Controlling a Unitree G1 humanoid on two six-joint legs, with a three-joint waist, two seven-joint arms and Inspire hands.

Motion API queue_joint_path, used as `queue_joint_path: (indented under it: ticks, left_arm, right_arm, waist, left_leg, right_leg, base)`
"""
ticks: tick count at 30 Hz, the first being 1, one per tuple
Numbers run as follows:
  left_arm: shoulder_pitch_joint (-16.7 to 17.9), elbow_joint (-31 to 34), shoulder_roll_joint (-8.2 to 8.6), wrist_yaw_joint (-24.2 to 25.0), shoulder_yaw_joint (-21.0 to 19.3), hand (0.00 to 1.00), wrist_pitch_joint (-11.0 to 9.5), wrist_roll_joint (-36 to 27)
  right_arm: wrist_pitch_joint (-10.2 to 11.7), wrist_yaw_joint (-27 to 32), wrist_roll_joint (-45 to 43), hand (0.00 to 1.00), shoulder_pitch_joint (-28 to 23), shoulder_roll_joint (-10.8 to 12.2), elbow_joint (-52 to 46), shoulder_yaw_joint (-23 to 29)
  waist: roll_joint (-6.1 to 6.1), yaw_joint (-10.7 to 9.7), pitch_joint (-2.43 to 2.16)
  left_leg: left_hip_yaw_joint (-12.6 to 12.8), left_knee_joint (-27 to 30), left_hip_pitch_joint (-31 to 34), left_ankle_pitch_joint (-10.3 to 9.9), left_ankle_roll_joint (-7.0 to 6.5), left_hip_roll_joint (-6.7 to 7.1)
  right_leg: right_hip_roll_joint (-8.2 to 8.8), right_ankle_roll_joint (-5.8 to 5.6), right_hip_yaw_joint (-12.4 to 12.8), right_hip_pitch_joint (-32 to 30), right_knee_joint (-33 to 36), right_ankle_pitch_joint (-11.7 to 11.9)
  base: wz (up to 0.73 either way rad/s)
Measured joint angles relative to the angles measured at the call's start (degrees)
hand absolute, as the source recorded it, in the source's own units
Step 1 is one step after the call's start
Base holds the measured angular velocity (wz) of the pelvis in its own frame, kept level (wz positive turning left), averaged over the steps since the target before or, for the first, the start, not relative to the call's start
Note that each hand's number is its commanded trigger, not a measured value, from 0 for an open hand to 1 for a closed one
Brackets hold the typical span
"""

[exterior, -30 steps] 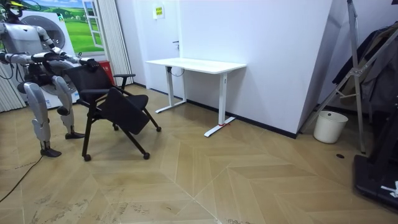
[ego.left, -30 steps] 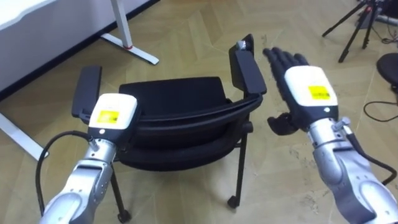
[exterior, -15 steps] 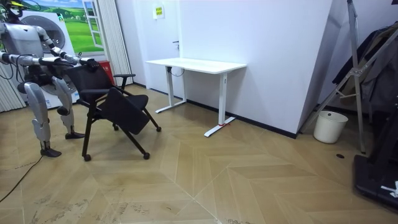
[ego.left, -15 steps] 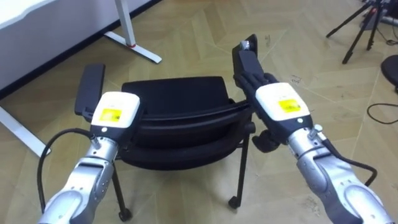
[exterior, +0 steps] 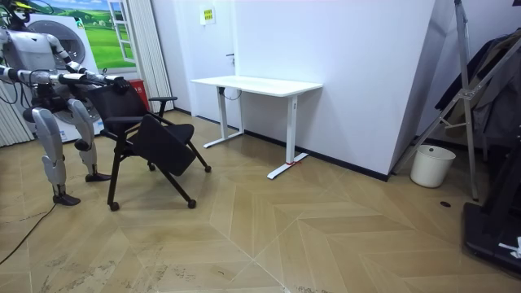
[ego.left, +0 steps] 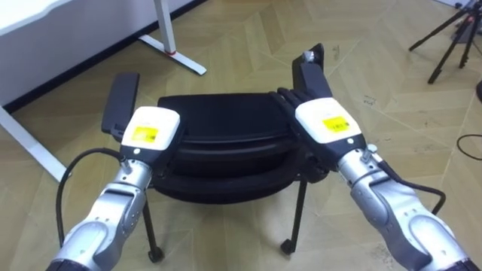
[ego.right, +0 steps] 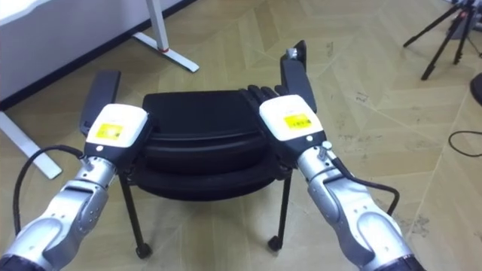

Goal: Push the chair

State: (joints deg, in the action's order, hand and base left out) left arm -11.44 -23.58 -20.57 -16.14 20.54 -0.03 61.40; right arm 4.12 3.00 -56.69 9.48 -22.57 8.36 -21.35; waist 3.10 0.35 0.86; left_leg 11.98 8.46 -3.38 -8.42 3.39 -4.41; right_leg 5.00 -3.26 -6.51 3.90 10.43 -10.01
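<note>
Both left hand [ego.left: 154,132] and right hand [ego.left: 325,125] sit on chair [ego.left: 226,120] back, grip unclear.

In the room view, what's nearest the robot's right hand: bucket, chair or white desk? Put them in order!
1. Chair: the right hand rests on its backrest, room view's left.
2. White desk: middle, by the wall.
3. Bucket: room view's far right.

The chair [ego.left: 218,120] is black all over. The left hand [ego.left: 151,129] and the right hand [ego.left: 324,128] each have a white back with a yellow patch. The floor [ego.left: 248,38] is light brown wood in a zigzag pattern. The far tabletop [exterior: 256,84] is white, and so is the bucket [exterior: 430,165].
</note>
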Motion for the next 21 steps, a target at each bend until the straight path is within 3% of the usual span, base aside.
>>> queue_joint_path:
  ticks: [13,21]
  left_arm:
    - [-0.5,0.0,0.76,0.0,0.5,1.00,0.0,0.1]
    - [-1.0,-1.0,1.68,-0.8,1.0,1.00,-0.1,1.3]
  right_arm:
    - [-0.4,0.0,-2.0,0.00,1.6,0.1,2.5,-0.1]
    - [-1.1,0.5,-2.4,0.00,2.7,0.8,9.4,-2.3]
  waist:
    - [0.09,0.3,0.03]
    - [0.21,0.9,0.16]
  left_leg:
    - [-1.1,0.0,0.3,0.0,0.00,0.03]
    - [-1.4,0.0,0.2,0.0,0.00,0.05]
  right_leg:
    - [0.01,0.00,-0.5,0.1,-0.1,0.0]
    - [0.02,-0.02,-1.1,0.7,-0.3,0.0]
  base:
    - [0.02]
    - [0.03]
